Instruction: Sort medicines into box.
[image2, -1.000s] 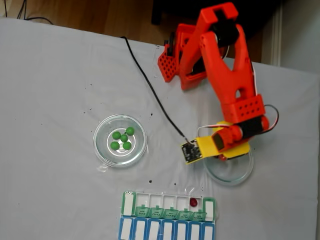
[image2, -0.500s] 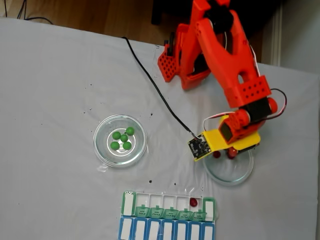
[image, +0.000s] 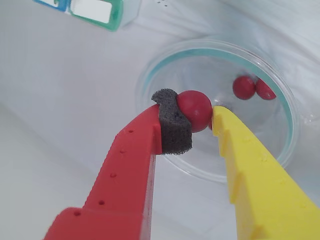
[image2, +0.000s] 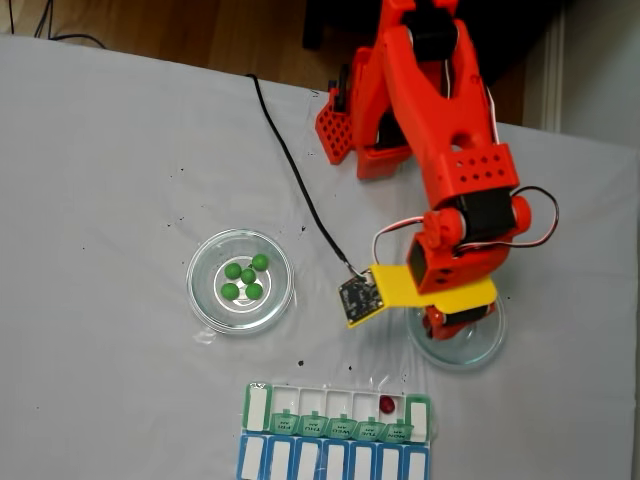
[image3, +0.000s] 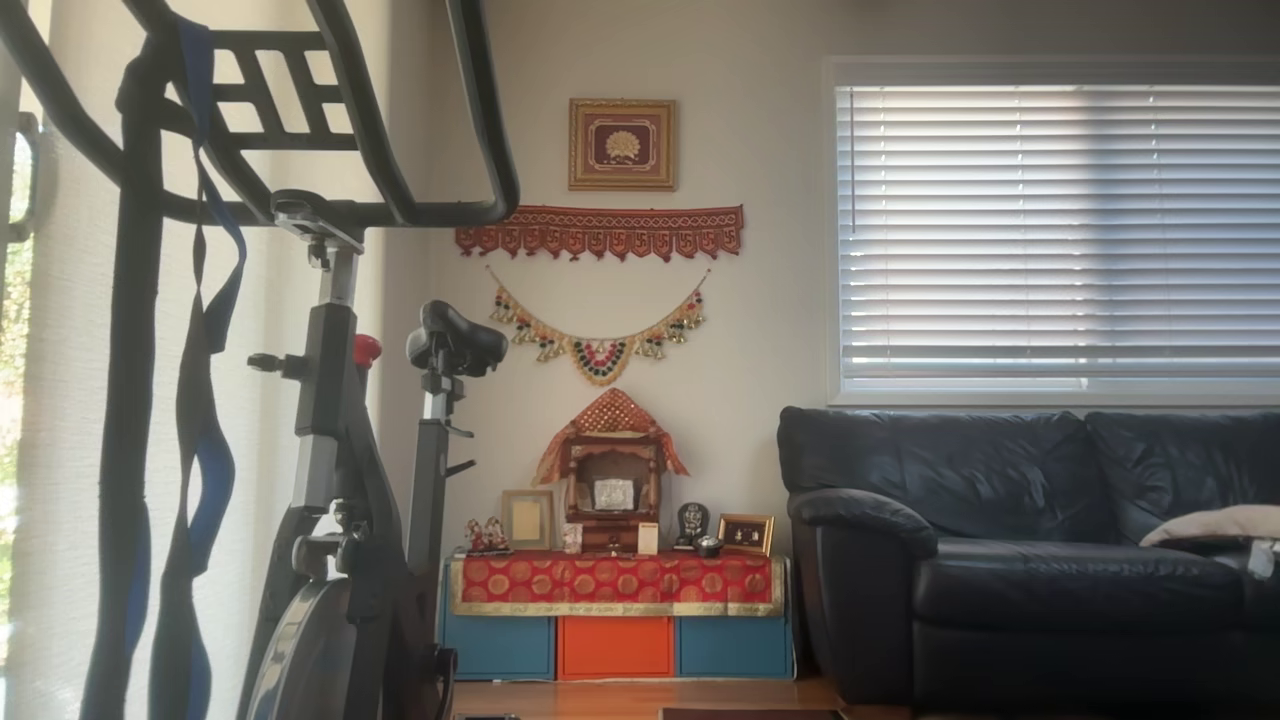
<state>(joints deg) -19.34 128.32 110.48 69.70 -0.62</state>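
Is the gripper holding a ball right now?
Yes. In the wrist view the gripper is shut on a red ball, pinched between foam pad and yellow finger.

Wrist view light: bright and soft; the white cloth (image: 60, 90) is almost washed out.
Wrist view focus: the red ball (image: 194, 110) is seen sharply; the box (image: 97, 11) corner at the top is blurred.
Glare: pale shine is seen on the glass dish (image: 287, 107) rim.
Fixed view: even light, faint shadows, a little grainy.
Other view: the room is dim; daylight is let in through the blinds (image3: 1055, 230).
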